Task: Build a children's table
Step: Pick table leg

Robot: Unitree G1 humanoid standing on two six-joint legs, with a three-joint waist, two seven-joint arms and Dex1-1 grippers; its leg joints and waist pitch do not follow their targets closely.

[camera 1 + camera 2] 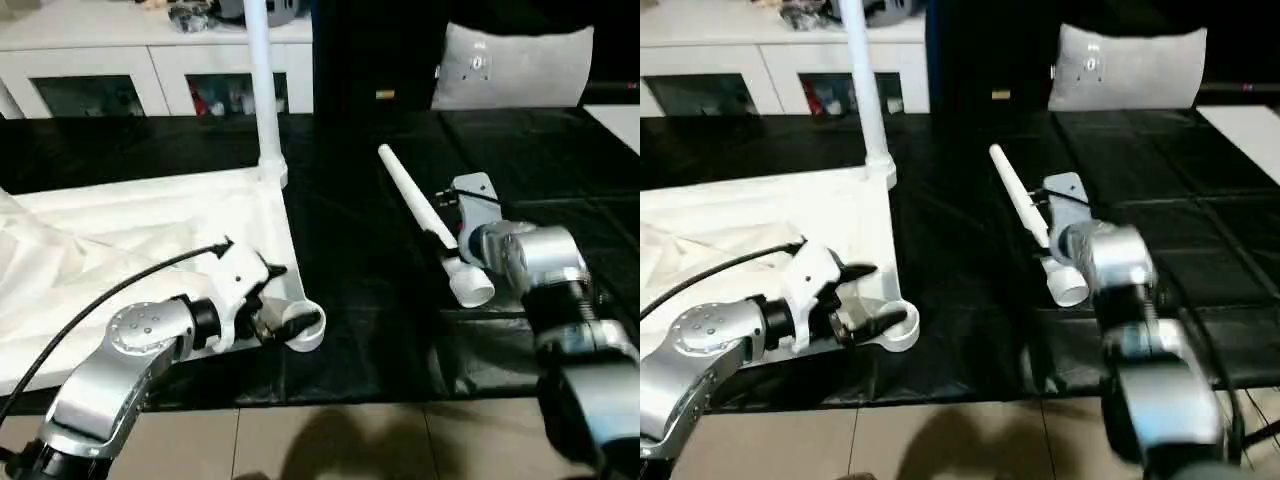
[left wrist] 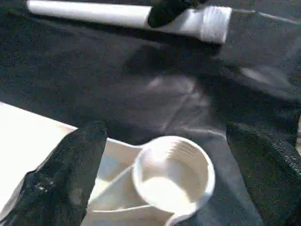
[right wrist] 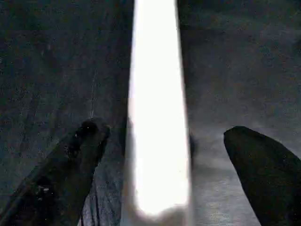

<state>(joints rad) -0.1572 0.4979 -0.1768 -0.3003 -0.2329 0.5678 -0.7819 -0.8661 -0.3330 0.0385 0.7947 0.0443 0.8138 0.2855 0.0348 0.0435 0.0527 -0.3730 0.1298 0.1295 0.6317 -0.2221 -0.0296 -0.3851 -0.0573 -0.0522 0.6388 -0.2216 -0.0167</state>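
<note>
The white tabletop point(image 1: 150, 215) of the children's table lies upside down on the left of the black mat. One white leg point(image 1: 262, 90) stands upright in its far corner socket. My left gripper point(image 1: 285, 305) is open at the near corner socket point(image 2: 173, 174), with a black finger point(image 2: 70, 169) on either side and nothing held. A loose leg point(image 1: 425, 220) lies on the mat to the right, flared end toward me. My right gripper point(image 3: 164, 132) is open astride that leg point(image 3: 157, 117), its fingers point(image 3: 84, 141) clear of it.
A white glass-door cabinet point(image 1: 150, 60) and a grey cushion point(image 1: 515, 65) stand behind the mat. Crumpled white wrapping point(image 1: 60, 270) lies over the tabletop's left part. Tiled floor point(image 1: 300, 440) starts at the mat's near edge. A black cable point(image 1: 90, 300) runs along my left forearm.
</note>
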